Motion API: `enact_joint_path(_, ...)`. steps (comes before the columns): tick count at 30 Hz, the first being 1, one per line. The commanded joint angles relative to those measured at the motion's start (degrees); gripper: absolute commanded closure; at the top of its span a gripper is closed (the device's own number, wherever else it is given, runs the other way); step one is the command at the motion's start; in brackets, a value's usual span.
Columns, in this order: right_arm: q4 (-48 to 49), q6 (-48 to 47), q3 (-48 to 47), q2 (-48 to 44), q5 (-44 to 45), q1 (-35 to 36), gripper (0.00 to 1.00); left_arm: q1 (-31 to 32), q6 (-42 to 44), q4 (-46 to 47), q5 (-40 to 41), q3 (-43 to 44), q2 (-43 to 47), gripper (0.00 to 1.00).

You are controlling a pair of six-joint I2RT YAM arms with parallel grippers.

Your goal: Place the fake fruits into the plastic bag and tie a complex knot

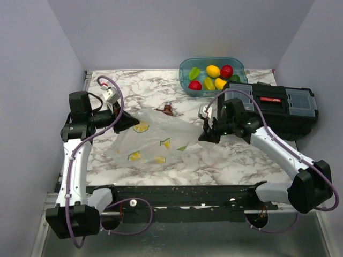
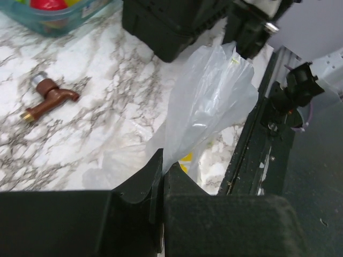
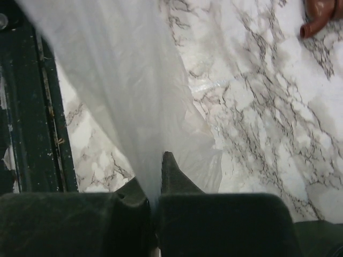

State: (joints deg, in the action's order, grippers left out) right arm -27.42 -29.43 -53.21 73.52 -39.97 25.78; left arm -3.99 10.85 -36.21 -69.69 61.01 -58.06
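Observation:
The plastic bag (image 1: 161, 140), clear film with lemon-slice and leaf prints, is stretched above the marble table between my two grippers. My left gripper (image 1: 130, 122) is shut on the bag's left edge; the film (image 2: 209, 101) runs out from its jaws. My right gripper (image 1: 208, 135) is shut on the bag's right edge; the film (image 3: 123, 91) runs out from its jaws too. The fake fruits (image 1: 213, 76), yellow, red and green, lie in a teal tub (image 1: 185, 70) at the back right. No fruit shows inside the bag. No knot is visible.
A small brown toy tap (image 1: 168, 109) lies on the table behind the bag; it also shows in the left wrist view (image 2: 49, 100). A black toolbox (image 1: 278, 107) stands at the right, beside the tub. A dark rail (image 1: 187, 194) runs along the near edge.

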Motion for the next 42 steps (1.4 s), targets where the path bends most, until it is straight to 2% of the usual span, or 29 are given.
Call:
enact_joint_path(1, -14.3, -9.1, -2.1, -2.4, -2.8, -1.8, 0.99, -7.2, 2.9, -0.9, 2.0, 3.3, -1.5, 1.00)
enact_joint_path(3, -15.7, -9.6, -4.4, -2.2, -5.2, -1.7, 0.99, -7.1, 2.3, -0.1, 4.3, 2.2, -1.9, 1.00)
enact_joint_path(7, -19.5, -7.6, -11.5, 3.4, -9.8, -1.2, 0.99, -6.8, -5.2, 7.0, 7.9, -1.1, -3.4, 1.00)
enact_joint_path(10, -25.0, -10.0, -16.4, 9.0, -13.4, 0.5, 0.99, -5.4, -6.8, 8.7, 13.5, 0.3, -7.2, 1.00)
enact_joint_path(12, -24.7, -8.9, -18.6, 12.6, -13.1, 1.4, 0.99, -4.8, -7.8, 9.0, 18.1, 1.8, -11.0, 1.00)
enact_joint_path(14, -20.8, -4.8, -21.4, 16.6, -10.3, 1.5, 0.87, -4.8, -7.9, 7.6, 21.7, 4.0, -15.9, 0.99)
enact_joint_path(16, -15.4, 0.1, -24.7, 19.6, -5.1, 1.5, 0.79, -5.0, -7.4, 5.8, 25.3, 6.3, -20.2, 0.81)
enact_joint_path(18, -7.6, 6.6, -27.2, 21.3, 0.9, 1.4, 0.60, -5.7, -5.6, 4.2, 27.1, 8.7, -22.8, 0.52)
enact_joint_path(19, -5.7, 8.0, -28.9, 22.3, 2.7, 1.5, 0.55, -6.2, -4.8, 3.3, 27.5, 10.2, -23.2, 0.40)
enact_joint_path(21, -2.5, 11.4, -32.8, 24.1, 5.6, 1.5, 0.42, -7.8, -3.5, 2.8, 28.2, 12.4, -22.6, 0.26)
enact_joint_path(23, 0.1, 14.9, -35.1, 25.5, 8.1, 1.5, 0.23, -8.2, 1.5, 0.8, 28.9, 14.4, -20.4, 0.14)
enact_joint_path(24, 0.6, 16.2, -35.9, 26.0, 8.7, 1.4, 0.14, -8.1, 4.9, -0.3, 29.6, 14.8, -18.7, 0.04)
enact_joint_path(27, 0.2, 17.7, -37.0, 25.7, 8.1, 1.5, 0.11, -8.1, 14.6, -4.4, 29.2, 13.8, -12.2, 0.01)
enact_joint_path(29, -0.2, 17.8, -35.1, 23.8, 6.4, 1.5, 0.11, -7.9, 25.7, -10.5, 25.1, 11.1, -7.1, 0.02)
enact_joint_path(32, -0.1, 17.7, -29.7, 19.7, 3.7, 1.4, 0.12, -5.3, 39.1, -14.7, 25.4, 1.2, 2.2, 0.02)
enact_joint_path(37, -2.9, 17.9, -23.9, 15.2, -1.7, 1.6, 0.12, 5.7, 50.1, -5.4, 36.8, -15.0, 14.1, 0.02)
enact_joint_path(42, -4.6, 17.8, -21.7, 12.7, -2.2, 1.6, 0.13, 15.0, 55.3, 5.4, 44.1, -24.3, 15.4, 0.02)
